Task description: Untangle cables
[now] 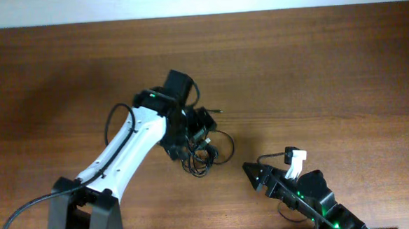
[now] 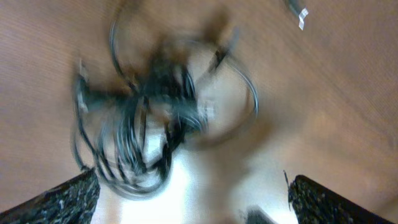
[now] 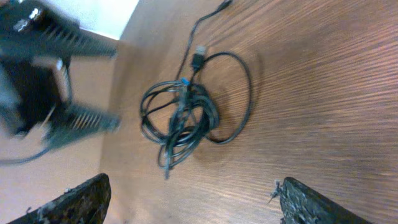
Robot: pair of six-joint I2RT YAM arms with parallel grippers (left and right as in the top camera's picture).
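The cables (image 1: 205, 155) lie as a knotted black bundle with loose loops on the wooden table, at its middle. My left gripper (image 1: 189, 138) hovers right over the bundle's left side. In the blurred left wrist view the cables (image 2: 149, 106) fill the middle, and the left gripper (image 2: 193, 202) stands open with both fingers (image 2: 62, 202) apart from the bundle. My right gripper (image 1: 259, 178) is to the lower right of the bundle, clear of it. In the right wrist view the cables (image 3: 186, 118) lie ahead of the open right gripper (image 3: 193, 202), and nothing sits between its fingers (image 3: 317, 202).
One thin strand (image 3: 199, 28) runs away from the bundle toward the table's far side. A whitish plug tip (image 2: 301, 15) lies apart from the knot. The left arm's head (image 3: 43, 74) looms beside the bundle. A white tag (image 1: 296, 159) sits on the right arm.
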